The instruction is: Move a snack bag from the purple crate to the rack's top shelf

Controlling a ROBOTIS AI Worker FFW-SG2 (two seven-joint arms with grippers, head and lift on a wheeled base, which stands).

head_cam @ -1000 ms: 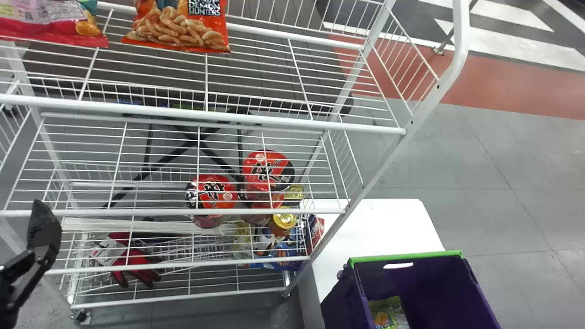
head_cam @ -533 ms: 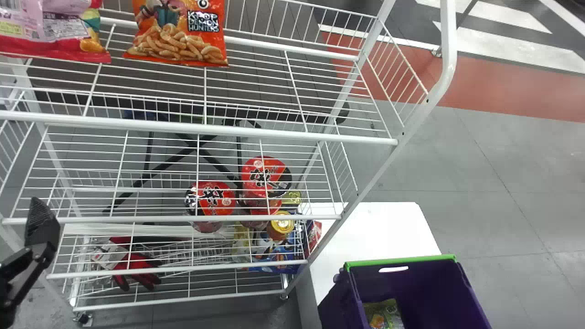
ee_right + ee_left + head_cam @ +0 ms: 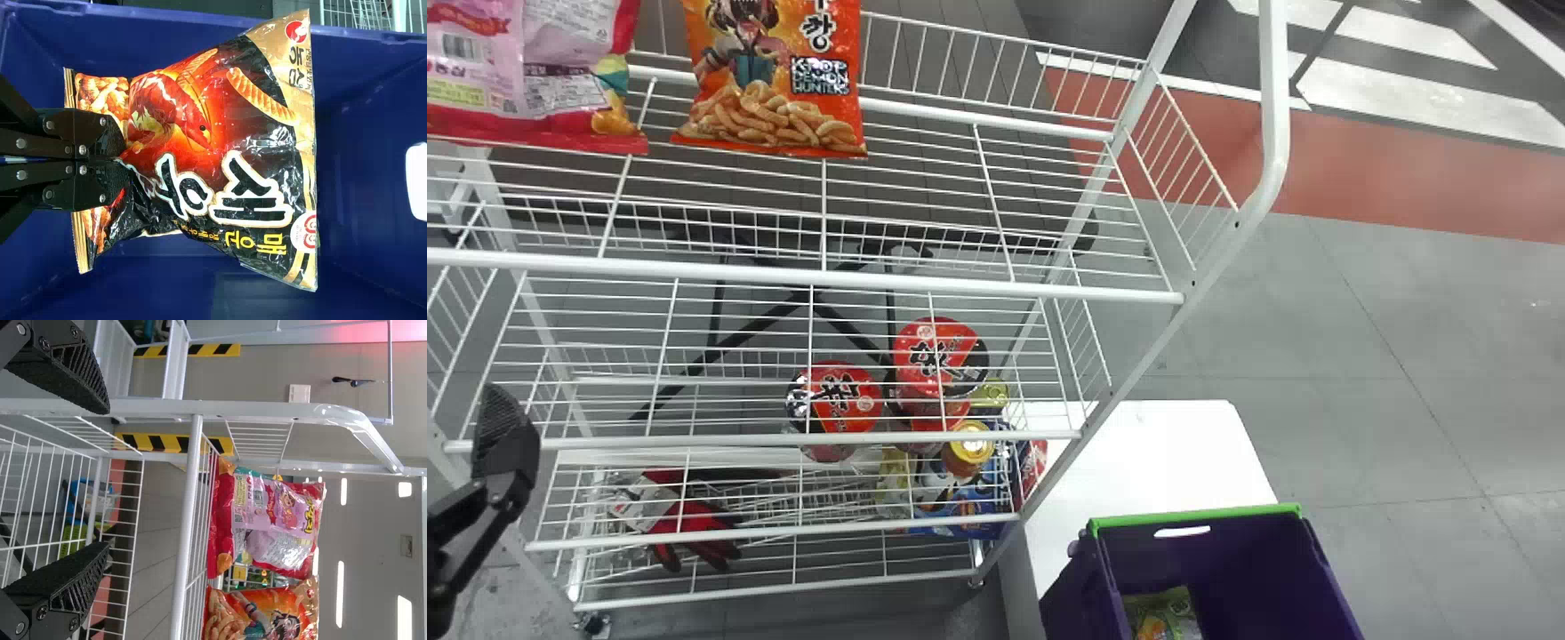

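Snack bag (image 3: 220, 147) inside purple crate (image 3: 1258, 569), pinched by right gripper (image 3: 125, 160).
The right gripper has its two fingers closed on the bag near its one end; the left gripper (image 3: 507, 436) is open, in front of the left part of the rack (image 3: 854, 277), whose top shelf (image 3: 925, 209) bears a pink bag (image 3: 560, 71) and an orange bag (image 3: 774, 89).
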